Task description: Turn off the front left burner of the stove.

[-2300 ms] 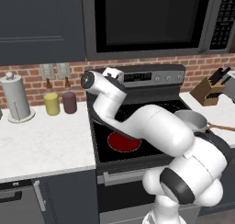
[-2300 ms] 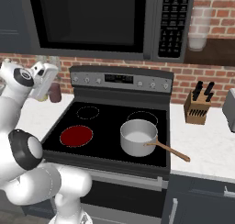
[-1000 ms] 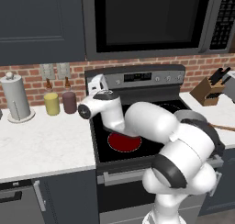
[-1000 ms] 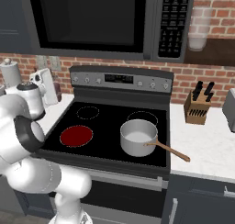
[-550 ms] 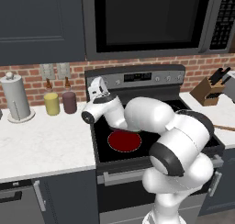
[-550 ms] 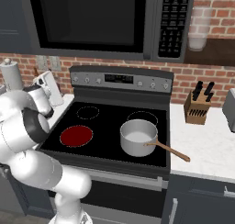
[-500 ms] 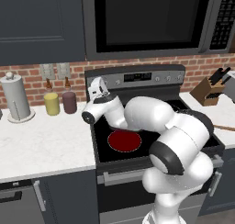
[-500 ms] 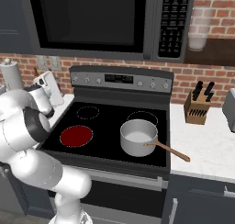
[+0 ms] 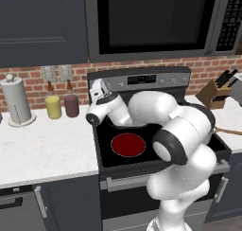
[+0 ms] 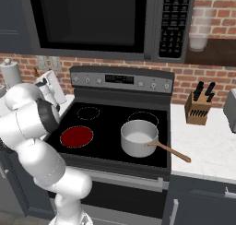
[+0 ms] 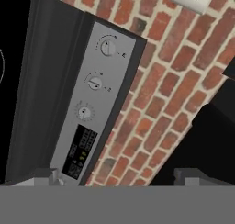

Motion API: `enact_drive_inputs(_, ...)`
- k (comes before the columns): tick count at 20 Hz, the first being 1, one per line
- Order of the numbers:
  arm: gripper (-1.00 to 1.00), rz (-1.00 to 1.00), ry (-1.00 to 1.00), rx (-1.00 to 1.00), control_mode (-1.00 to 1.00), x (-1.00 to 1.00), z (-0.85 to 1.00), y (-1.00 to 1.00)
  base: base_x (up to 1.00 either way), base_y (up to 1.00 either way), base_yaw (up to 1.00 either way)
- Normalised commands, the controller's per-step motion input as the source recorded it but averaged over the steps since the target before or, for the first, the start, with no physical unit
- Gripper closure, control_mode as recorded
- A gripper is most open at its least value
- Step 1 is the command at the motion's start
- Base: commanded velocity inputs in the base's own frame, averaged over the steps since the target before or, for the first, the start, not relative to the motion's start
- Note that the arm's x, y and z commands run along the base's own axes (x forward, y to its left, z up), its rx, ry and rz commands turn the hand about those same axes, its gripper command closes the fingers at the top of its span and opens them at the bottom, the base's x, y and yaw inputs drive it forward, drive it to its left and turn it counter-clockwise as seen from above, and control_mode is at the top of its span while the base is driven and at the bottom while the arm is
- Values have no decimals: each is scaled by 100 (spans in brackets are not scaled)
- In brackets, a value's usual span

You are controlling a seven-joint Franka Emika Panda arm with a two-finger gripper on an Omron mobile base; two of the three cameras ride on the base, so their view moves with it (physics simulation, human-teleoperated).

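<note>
From the left base view I saw the front left burner (image 9: 127,145) glowing red in the glass of the stove (image 9: 156,145), so the task was not done. My gripper (image 9: 98,90) hung near the left end of the back panel (image 9: 142,79), above the rear left of the cooktop; I could not tell from here how its jaws stood. From the right base view the burner (image 10: 76,136) lay red at the near left, with a pot (image 10: 138,137) on the front right ring, and the gripper (image 10: 50,92) sat beside the stove's left edge, short of the knobs. In the hand view I looked along spread, empty jaws at the panel (image 11: 89,113), rolled on its side, with three knobs (image 11: 94,82) in a row and the display beyond. Nothing was touched. I judged what was left: pick the right knob, close on it and turn it.
</note>
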Motion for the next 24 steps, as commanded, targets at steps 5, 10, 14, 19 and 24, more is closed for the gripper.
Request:
enact_drive_inputs(5, -100, 7, 0, 0, -100, 28, -1, 2, 0, 0, 0)
enact_drive_inputs(10, -100, 6, 0, 0, -100, 27, -8, 7, 0, 0, 0)
enact_drive_inputs(14, -100, 4, 0, 0, -100, 31, -5, 9, 0, 0, 0)
enact_drive_inputs(19, -100, 2, 0, 0, -100, 32, -8, 10, 0, 0, 0)
enact_drive_inputs(24, -100, 0, 1, 0, -100, 28, -14, 14, 0, 0, 0)
